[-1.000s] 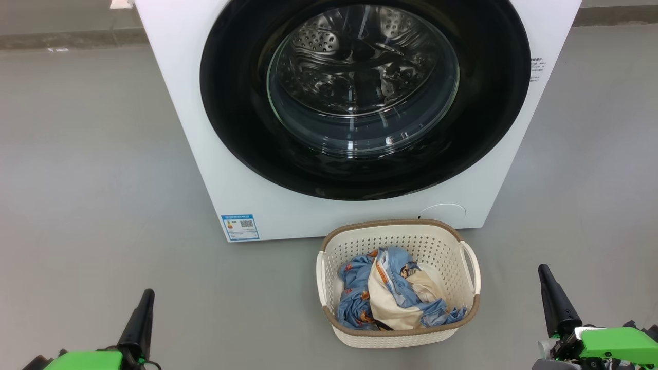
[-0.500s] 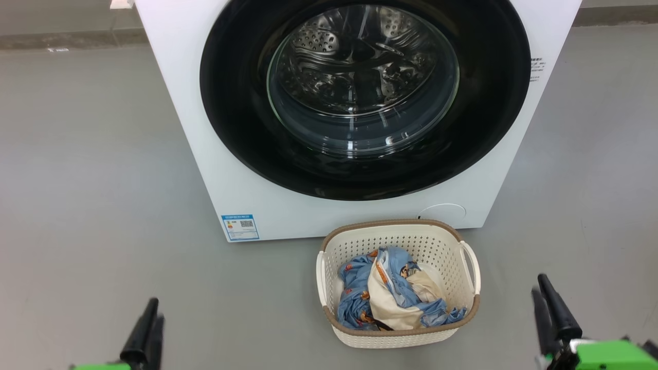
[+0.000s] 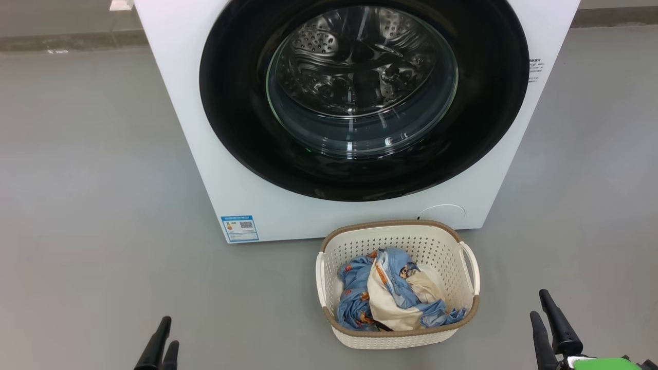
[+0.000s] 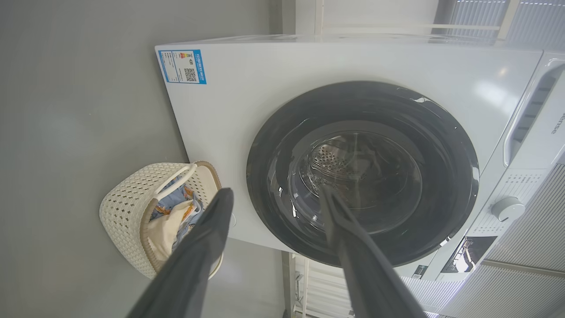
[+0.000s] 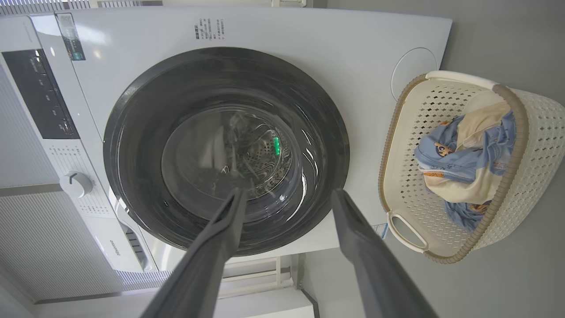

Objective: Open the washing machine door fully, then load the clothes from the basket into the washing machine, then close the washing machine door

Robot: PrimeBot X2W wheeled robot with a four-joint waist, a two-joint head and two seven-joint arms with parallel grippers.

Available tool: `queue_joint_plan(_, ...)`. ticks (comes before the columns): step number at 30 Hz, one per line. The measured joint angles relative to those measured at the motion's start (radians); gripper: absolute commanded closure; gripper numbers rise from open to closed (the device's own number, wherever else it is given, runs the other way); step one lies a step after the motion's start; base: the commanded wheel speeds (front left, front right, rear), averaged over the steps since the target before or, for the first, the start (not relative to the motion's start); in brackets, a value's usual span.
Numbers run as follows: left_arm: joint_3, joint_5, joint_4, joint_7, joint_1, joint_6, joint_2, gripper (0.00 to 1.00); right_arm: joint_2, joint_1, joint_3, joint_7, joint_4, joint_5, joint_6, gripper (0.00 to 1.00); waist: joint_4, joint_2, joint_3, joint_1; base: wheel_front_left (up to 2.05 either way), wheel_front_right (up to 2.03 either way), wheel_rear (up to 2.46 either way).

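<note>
Two pairs of dark fingers, cut off by the head view's bottom edge: left gripper (image 3: 169,333) and right gripper (image 3: 538,304), both spread apart and empty. Flush against the washing machine (image 3: 195,128): washing machine door (image 3: 360,172), top cropped away, drum dim behind glare. Heaped in the basket (image 3: 398,336) on the floor (image 3: 103,205), just before the machine: clothes (image 3: 390,298), lower folds hidden by its wall.

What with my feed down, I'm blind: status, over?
Left gripper, right gripper: jaws open, empty. Washing machine door shut; clothes in basket. Basket on floor close before washing machine.
</note>
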Motion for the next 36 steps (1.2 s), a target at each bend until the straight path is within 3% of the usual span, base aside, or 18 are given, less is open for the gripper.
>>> queue_joint_plan(8,-0.007,0.011,-0.020,-0.024,0.003,0.000,0.001,0.00,-0.007,0.001,0.017,-0.022,-0.027,-0.050,0.000,0.00,-0.001,0.0000,-0.001,0.0000,0.00,0.00,0.00)
queue_joint_plan(20,-0.015,0.134,-0.043,-0.058,0.016,0.000,0.003,0.00,-0.023,0.003,0.028,-0.059,-0.075,-0.198,0.000,0.00,-0.004,0.0000,-0.002,-0.0001,0.00,0.00,0.00)
queue_joint_plan(36,-0.030,0.446,-0.082,-0.105,0.019,0.000,0.007,0.00,-0.059,0.004,0.071,-0.108,-0.125,-0.481,0.000,0.00,-0.004,0.0000,-0.001,-0.0001,0.00,0.00,0.00)
